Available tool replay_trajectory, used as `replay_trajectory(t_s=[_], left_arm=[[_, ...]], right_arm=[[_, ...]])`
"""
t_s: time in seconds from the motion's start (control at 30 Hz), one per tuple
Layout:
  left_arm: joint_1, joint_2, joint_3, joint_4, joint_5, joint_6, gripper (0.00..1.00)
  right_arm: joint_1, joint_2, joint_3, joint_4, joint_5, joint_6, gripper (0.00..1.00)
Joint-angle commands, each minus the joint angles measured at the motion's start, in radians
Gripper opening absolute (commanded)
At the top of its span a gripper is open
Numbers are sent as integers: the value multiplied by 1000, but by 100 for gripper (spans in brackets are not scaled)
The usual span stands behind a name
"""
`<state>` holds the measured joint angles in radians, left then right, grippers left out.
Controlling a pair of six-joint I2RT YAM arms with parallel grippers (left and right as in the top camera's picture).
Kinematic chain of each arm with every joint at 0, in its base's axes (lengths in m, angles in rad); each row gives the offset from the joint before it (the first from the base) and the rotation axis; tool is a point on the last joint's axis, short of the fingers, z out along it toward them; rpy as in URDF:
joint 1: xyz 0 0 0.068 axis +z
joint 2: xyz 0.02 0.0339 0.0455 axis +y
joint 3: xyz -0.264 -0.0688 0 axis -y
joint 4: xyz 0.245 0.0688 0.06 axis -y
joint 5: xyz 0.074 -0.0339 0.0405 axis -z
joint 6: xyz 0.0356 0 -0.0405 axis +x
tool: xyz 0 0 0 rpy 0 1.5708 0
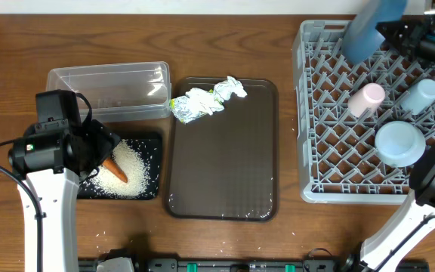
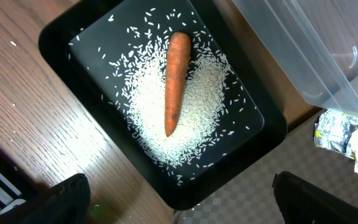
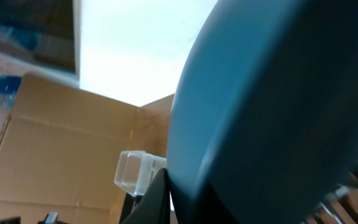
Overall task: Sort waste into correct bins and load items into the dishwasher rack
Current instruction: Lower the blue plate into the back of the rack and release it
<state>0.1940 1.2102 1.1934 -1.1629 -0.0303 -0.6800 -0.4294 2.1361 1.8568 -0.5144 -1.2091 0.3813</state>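
— While your left gripper hangs over the black bin, how do its fingers stand?

— Spread wide, one at each lower corner of your left wrist view, with nothing between them. Below them the carrot lies on the heap of rice inside that bin. Loose grains are scattered out to the walls, and a few lie on the table.

— And your right gripper?

— It is closed on the rim of the dark-blue bowl. You have the bowl tipped on edge above the far side of the grey rack. In your right wrist view the bowl fills about the right half.

— What sits in the rack?

— The pinkish cup, the pale-blue cup and the small pale-blue bowl, which looks mouth down. The pinkish cup is left of the other two.

— The wrappers?

— The crumpled wrappers lie on the far end of your brown tray. They are just beside the clear tub, which stands behind the black bin.
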Motion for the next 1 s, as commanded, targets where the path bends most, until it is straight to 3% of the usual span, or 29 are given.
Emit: replay_trajectory(t_s=[0.0, 0.07, 0.13, 0.2, 0.27, 0.4, 0.53, 0.63, 0.97], left_arm=[[4, 0, 15, -3, -15, 5, 96], [4, 0, 15, -3, -15, 5, 97], [4, 0, 15, -3, -15, 5, 96], [4, 0, 15, -3, -15, 5, 97], [4, 0, 15, -3, -15, 5, 96], [4, 0, 15, -3, -15, 5, 96], [4, 0, 15, -3, -15, 5, 96], [4, 0, 15, -3, -15, 5, 96], [4, 0, 15, -3, -15, 5, 96]], right_arm=[[-32, -13, -4, -66, 118, 3, 6], [-47, -28, -4, -111, 162, 3, 9], [-59, -45, -4, -148, 192, 2, 18], [-70, -64, -4, -178, 212, 3, 34], [-81, -87, -4, -196, 219, 3, 60], [-91, -148, -4, -224, 230, 6, 85], [-91, -268, -4, -267, 352, 15, 89], [-78, -386, -4, -307, 486, 14, 99], [28, -716, -4, -335, 577, 14, 99]])
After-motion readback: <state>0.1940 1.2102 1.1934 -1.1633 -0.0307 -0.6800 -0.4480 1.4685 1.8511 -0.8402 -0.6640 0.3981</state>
